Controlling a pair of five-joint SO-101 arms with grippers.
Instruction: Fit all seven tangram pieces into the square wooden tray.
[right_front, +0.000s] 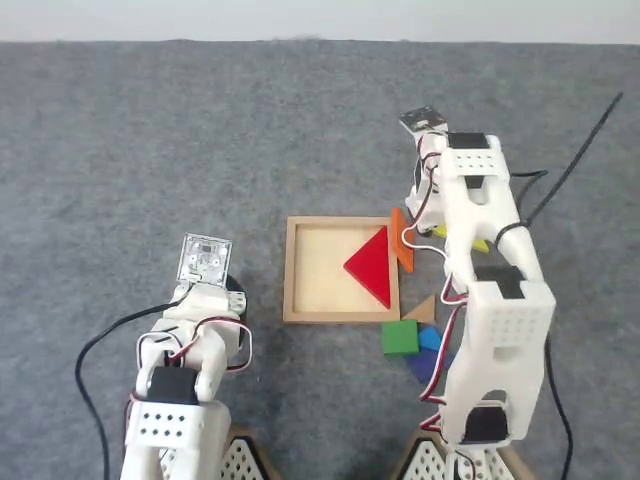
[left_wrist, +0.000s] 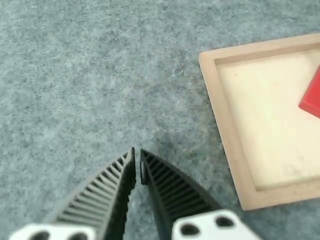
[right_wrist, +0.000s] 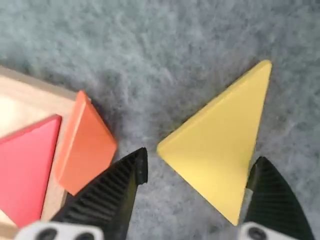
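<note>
Right jaws stand wide astride the yellow triangle (right_wrist: 215, 150), flat on the carpet (right_front: 150, 130) near the tray (right_front: 291, 270). A red triangle (right_front: 372, 265) lies inside; an orange piece (right_front: 401, 240) overlaps the rim. Left jaws are closed, beside the tray.

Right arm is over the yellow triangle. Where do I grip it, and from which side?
Come straight down: the yellow triangle lies flat on the carpet, so only its side faces offer hold. The open right gripper straddles it; probably close one finger on the long edge, the other on the opposite corner.
</note>
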